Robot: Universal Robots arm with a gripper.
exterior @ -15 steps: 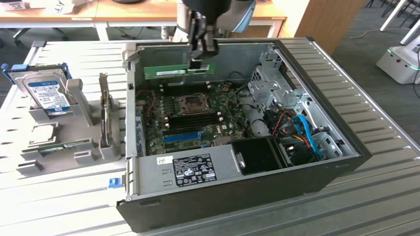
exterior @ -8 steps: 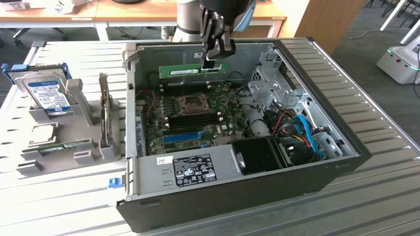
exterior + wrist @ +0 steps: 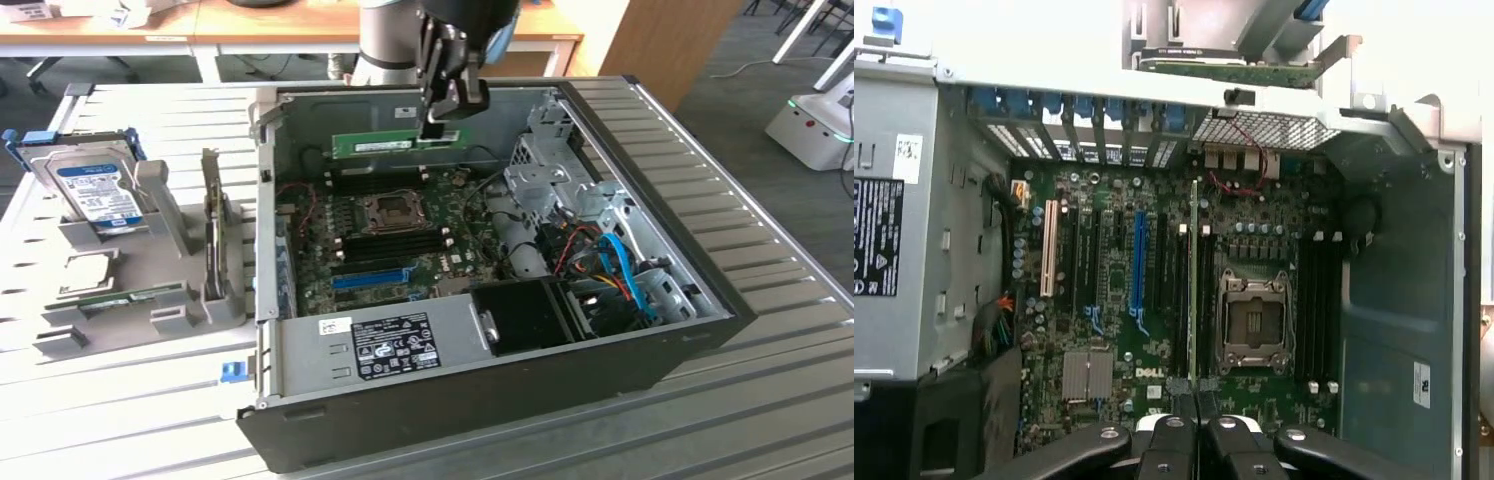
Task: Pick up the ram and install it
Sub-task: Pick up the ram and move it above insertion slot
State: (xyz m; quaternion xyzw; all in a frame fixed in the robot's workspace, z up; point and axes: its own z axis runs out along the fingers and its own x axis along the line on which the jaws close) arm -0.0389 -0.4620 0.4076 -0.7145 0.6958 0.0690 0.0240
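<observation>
Green ram (image 3: 380, 145) hangs edge-down inside the case (image 3: 441, 425), over the board's slots (image 3: 1182, 300).

Risk (judgement): the grip sits off-centre on the stick. Pressing could tilt it, seat one end only, or miss the slot. A slip would drop it onto the board.

Gripper (image 3: 439, 128): nearly closed, pinching the ram's top edge.

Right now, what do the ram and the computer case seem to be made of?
The ram: green circuit board, matte, with a pale label; probably fibreglass laminate. The computer case: bare grey sheet metal inside, dull sheen, folded edges; black outer wall, likely painted.
</observation>
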